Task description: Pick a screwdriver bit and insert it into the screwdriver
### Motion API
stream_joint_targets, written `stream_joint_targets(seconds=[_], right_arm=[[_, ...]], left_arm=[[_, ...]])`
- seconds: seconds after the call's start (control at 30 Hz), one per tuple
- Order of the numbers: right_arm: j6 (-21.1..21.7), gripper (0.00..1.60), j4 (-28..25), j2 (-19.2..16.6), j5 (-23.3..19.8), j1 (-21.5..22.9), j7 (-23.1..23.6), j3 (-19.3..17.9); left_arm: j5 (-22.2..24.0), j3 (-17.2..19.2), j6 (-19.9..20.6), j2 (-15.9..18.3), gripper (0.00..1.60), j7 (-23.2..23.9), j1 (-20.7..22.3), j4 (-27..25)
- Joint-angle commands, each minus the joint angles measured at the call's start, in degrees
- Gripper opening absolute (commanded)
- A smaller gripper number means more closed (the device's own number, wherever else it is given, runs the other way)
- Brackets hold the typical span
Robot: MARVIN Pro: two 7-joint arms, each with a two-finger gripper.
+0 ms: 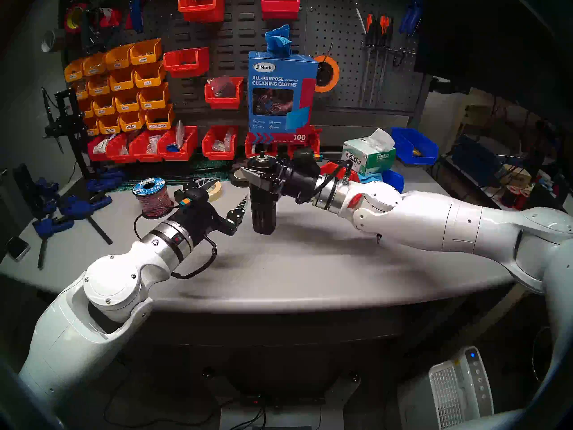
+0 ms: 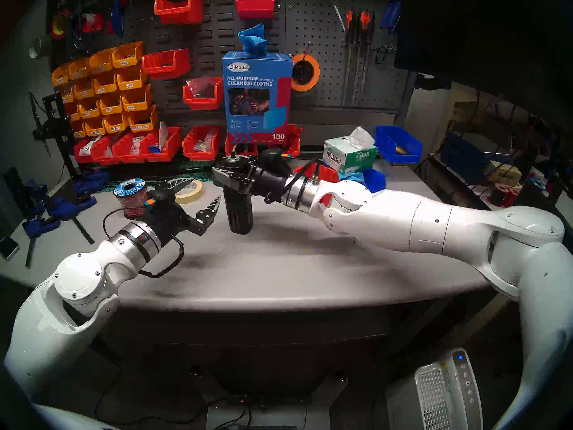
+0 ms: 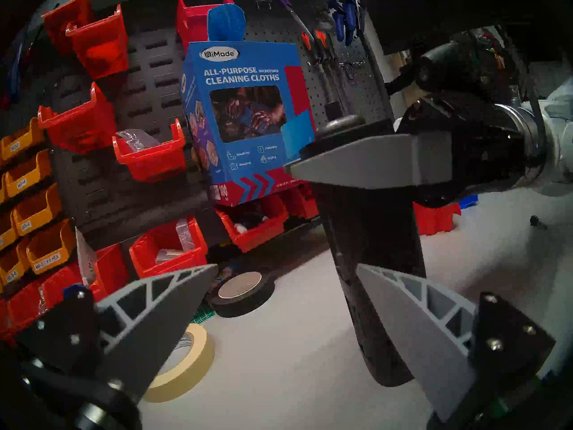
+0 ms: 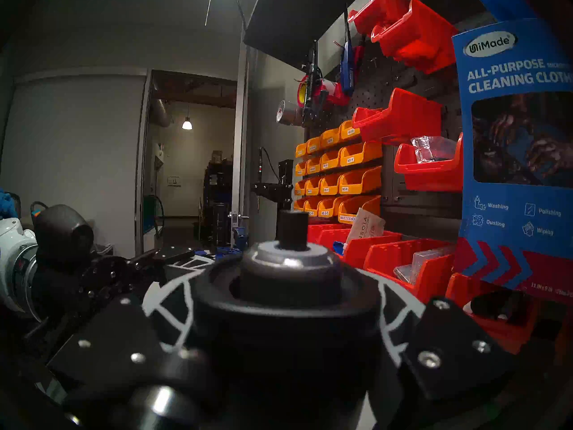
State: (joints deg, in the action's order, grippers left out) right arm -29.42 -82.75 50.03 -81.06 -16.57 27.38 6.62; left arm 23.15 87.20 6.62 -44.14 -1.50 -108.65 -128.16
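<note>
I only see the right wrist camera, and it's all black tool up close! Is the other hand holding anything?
Observer: No. The left gripper is open and empty, beside the screwdriver's lower half.
Child: Where does the tool go below my picture?
Observer: It reaches down from the right gripper, roughly upright, with slots in its lower half.
Child: Anything lying nearby?
Observer: A cream tape roll lies flat on the table behind the left gripper.

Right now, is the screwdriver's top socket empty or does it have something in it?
Occupied. In the right wrist view a short dark stub stands out of the silver ring atop the screwdriver, which the right hand grips.
</note>
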Motion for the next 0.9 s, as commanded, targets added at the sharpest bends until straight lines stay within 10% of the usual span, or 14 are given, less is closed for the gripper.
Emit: stream_joint_targets(seconds=[0.0,0.73,0.8,0.87], right_arm=[[-0.1,0.52,0.1,0.6,0.0,0.7,0.4,-0.5],[-0.4,0.53,0.0,0.7,-0.1,0.7,-0.2,-0.3],[-0.6,0.53,0.1,0.8,-0.1,0.7,-0.2,-0.3],[-0.7,0.54,0.1,0.8,-0.1,0.7,-0.4,-0.3]], left_arm=[[0.8,2.8,-0.5,0.5,1.6,0.0,-1.0,-2.5],[8.4,4.5,0.2,-0.4,1.6,2.4,-3.9,-4.8],[9.4,5.0,0.2,-0.8,0.75,2.4,-4.7,-5.4],[10.2,5.5,0.4,-1.1,0.43,2.3,-5.4,-5.9]])
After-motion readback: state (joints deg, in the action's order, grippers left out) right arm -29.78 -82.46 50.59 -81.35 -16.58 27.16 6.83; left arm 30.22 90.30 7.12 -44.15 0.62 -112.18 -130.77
